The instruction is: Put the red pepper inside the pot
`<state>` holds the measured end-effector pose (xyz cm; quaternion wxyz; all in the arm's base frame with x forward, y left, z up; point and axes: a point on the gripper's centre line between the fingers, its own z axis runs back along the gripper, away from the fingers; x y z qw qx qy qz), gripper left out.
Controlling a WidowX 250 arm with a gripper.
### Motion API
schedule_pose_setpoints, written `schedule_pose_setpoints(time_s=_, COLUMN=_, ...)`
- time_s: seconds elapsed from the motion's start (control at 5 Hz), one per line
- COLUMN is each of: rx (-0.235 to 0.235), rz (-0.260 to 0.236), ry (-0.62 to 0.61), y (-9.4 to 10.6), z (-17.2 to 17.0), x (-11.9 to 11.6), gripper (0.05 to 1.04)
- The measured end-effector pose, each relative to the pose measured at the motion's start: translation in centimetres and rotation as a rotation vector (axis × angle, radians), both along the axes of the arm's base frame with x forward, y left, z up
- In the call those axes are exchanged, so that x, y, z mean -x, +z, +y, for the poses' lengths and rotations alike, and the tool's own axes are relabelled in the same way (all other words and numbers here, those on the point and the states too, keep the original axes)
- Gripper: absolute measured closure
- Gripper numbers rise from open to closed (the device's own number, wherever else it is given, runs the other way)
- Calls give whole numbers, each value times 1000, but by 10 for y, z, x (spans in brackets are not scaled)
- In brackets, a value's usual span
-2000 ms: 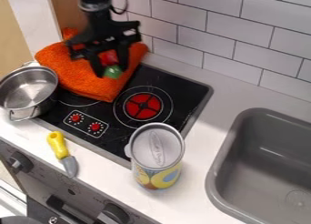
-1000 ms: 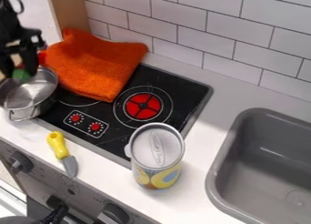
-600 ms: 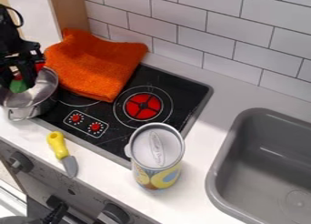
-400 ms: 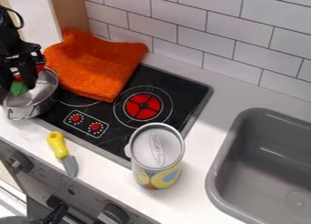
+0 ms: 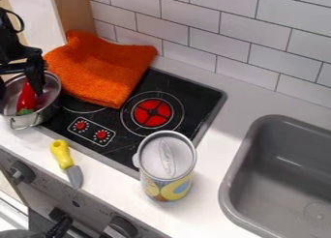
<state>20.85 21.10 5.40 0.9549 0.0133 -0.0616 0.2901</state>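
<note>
At the left edge, over the pot, is the black gripper (image 5: 19,89), its fingers spread wide with the pepper loose between them. The red pepper (image 5: 26,97) lies inside the steel pot, its green stem end toward the near wall. The metal pot (image 5: 27,120) stands at the left side of the stove, and the gripper partly covers its far rim.
An orange towel (image 5: 100,67) lies on the back left of the black stove (image 5: 194,101). A tall can (image 5: 167,167) stands at the stove's front right corner. A yellow-handled toy knife (image 5: 61,154) rests on the front counter. At right is a grey sink (image 5: 259,135).
The gripper carried the pepper left from above the towel to the pot, then opened. The pepper has dropped from between the fingers into the pot.
</note>
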Motion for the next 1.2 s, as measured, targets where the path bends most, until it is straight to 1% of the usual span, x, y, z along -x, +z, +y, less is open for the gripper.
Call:
schedule_pose_setpoints(time_s=0.2, rx=18, rz=11, ry=15, y=0, z=-3, x=1, gripper=84)
schedule_pose_setpoints(time_s=0.4, rx=37, rz=2, ry=28, y=5, z=-11, x=-4, gripper=84)
schedule_pose_setpoints(time_s=0.6, rx=29, rz=-69, ry=4, y=22, z=-20, x=-14, gripper=84)
schedule_pose_setpoints(time_s=0.8, rx=13, rz=-115, ry=-66, y=35, z=-42, x=-22, gripper=84)
schedule_pose_setpoints(time_s=1.0, rx=27, rz=-159, ry=-127, y=38, z=-69, x=-32, gripper=84)
schedule_pose_setpoints(time_s=1.2, rx=18, rz=-163, ry=-175, y=35, z=-99, x=-33, gripper=84)
